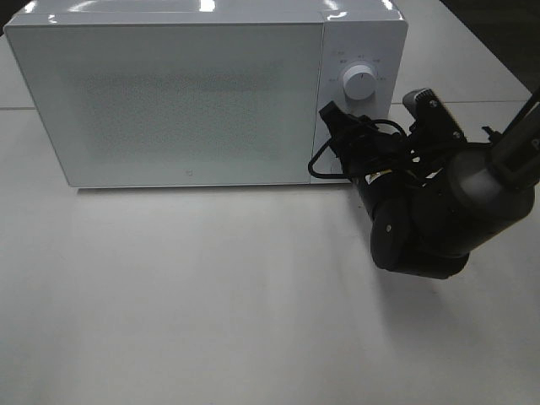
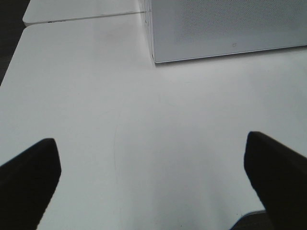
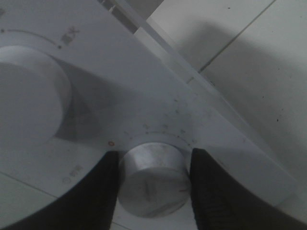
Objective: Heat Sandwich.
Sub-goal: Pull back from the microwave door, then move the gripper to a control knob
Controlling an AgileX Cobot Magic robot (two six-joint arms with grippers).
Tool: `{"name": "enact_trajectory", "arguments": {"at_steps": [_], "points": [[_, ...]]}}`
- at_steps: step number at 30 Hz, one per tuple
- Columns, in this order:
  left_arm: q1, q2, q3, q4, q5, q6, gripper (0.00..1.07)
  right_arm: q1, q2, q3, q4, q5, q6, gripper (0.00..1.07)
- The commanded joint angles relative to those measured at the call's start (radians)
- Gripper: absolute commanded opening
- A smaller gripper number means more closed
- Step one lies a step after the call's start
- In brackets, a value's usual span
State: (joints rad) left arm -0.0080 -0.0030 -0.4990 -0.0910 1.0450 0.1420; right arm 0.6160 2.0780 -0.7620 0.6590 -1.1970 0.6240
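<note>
Right wrist view has the right gripper (image 3: 153, 184) pinching the lower knob (image 3: 152, 191) of the closed microwave (image 1: 186, 93) at the desk's (image 1: 211, 295) far edge, the left gripper (image 2: 151, 160) spread; the sandwich is unseen, presumably inside, and is soft, light and crushable, so best lifted from beneath.

White microwave (image 1: 186, 93), door closed — right pincer (image 1: 346, 135) at its control panel (image 1: 377, 52).

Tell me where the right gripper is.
In the exterior high view, the right gripper is at the right end of the microwave, below the upper knob, its jaws clamped either side of the lower knob.
</note>
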Motion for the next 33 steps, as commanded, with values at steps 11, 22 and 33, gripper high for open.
{"name": "enact_trajectory", "arguments": {"at_steps": [11, 22, 33], "points": [[0.003, -0.029, 0.000, -0.004, -0.006, -0.001, 1.03, 0.000, -0.004, -0.007, -0.030, -0.002, 0.464, 0.13], [0.003, -0.029, 0.000, -0.004, -0.006, -0.001, 1.03, 0.000, -0.004, -0.007, -0.029, -0.036, 0.756, 0.14], [0.003, -0.029, 0.000, -0.004, -0.006, -0.001, 1.03, 0.000, -0.004, -0.007, -0.029, -0.083, 0.887, 0.13]]}}
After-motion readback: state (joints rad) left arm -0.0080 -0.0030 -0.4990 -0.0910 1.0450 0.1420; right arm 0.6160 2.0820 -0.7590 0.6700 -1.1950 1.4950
